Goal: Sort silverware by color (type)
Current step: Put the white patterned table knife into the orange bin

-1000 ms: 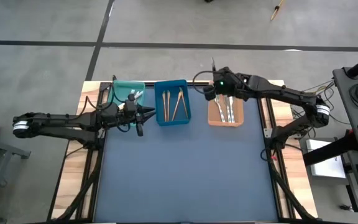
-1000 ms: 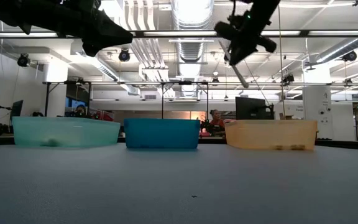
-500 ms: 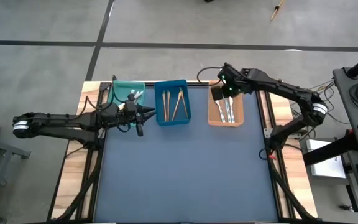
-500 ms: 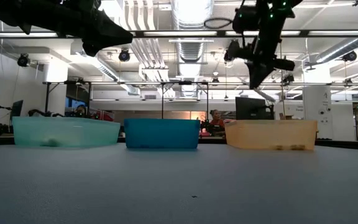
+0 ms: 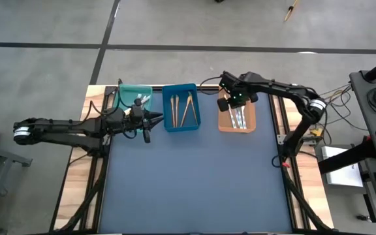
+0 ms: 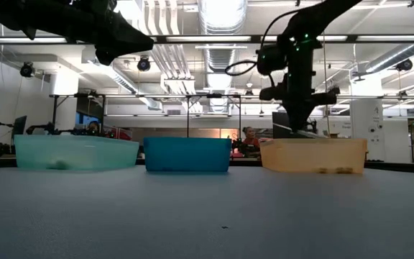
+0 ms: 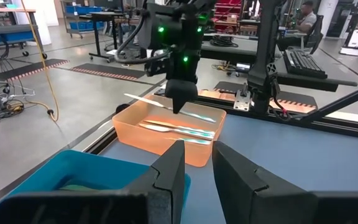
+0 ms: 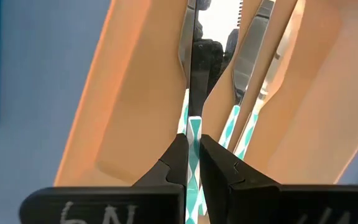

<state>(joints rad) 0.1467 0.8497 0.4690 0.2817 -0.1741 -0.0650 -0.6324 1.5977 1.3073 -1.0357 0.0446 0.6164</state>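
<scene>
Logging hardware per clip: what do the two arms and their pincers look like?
Both arms are dark, jointed and slim. The right pincer hangs from a black wrist block with green lights and looping black cables. The left pincer has two blunt black wedge fingers.

Black arms (image 5: 64, 127) w/ green LEDs

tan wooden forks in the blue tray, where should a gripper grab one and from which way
Judging by the high view, grip a tan wooden fork across its slim handle near mid-length, coming straight down from above. The pieces lie flat along the blue rectangular plastic tray, and its walls block a sideways approach. They lie close together, so pick an outer one.
</scene>
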